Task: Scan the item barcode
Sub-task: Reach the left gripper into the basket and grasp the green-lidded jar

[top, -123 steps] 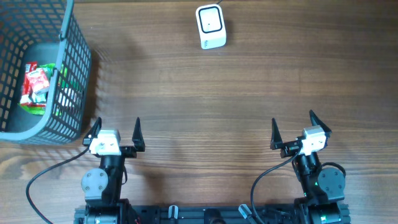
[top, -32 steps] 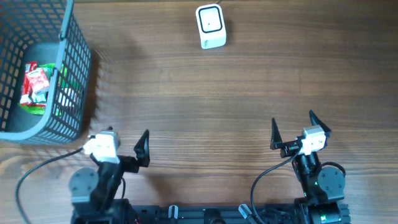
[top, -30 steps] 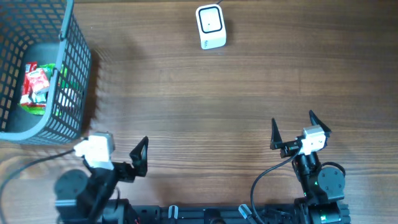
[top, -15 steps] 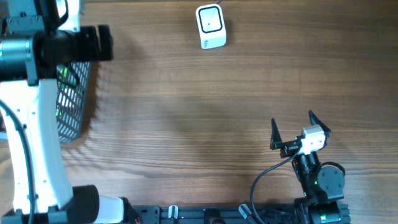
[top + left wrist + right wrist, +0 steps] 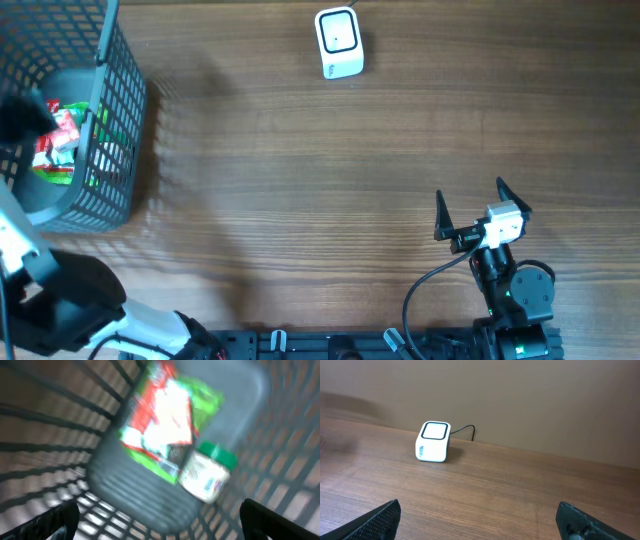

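Items lie in the grey mesh basket at the table's left: a red, white and green packet and a small white bottle with a green cap beside it. My left gripper hangs open above the basket's inside, looking down at them, with nothing between its fingers; the view is blurred by motion. The white barcode scanner stands at the table's far edge. My right gripper rests open near the front right, pointing at the scanner.
The basket's walls rise around the left gripper. A black cable runs from the scanner to the back. The left arm's white link reaches up from its base at the front left.
My left arm has swung from the table's front edge up and over the basket, and its gripper now hangs above the items. The right arm has not moved.
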Controlling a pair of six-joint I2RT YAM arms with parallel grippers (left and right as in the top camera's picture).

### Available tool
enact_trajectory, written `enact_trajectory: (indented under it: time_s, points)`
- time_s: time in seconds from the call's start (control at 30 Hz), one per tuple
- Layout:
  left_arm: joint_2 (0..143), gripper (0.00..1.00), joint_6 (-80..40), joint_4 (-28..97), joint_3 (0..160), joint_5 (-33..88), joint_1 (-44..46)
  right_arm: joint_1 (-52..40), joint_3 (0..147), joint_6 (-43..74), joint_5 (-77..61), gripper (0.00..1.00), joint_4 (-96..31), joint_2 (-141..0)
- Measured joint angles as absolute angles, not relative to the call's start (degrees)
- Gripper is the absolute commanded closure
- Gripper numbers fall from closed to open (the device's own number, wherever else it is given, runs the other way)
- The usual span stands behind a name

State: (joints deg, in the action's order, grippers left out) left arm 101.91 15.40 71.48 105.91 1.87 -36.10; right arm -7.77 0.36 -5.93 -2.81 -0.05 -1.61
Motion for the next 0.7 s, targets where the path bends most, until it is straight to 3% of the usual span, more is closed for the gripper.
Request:
enact_trajectory:
  time_s: [0.27,0.6,0.7]
  points:
    - [104.12,0.01,29.98,66.28,95.29,12.38,-36.18,-7.77,0.36,-5.93,-2.81,0.0,-0.05,-1.61]
    - [114.34,0.14,33.23,62.65,94.87,14.28,-36.16,-7.77,0.36,-5.93,-2.81,0.0,-0.05,-1.61]
    - [116.64,0.22,33.32,62.37,94.78,15.79,-36.12,-7.77,0.36,-5.93,-2.81,0.0,-0.05,-1.61]
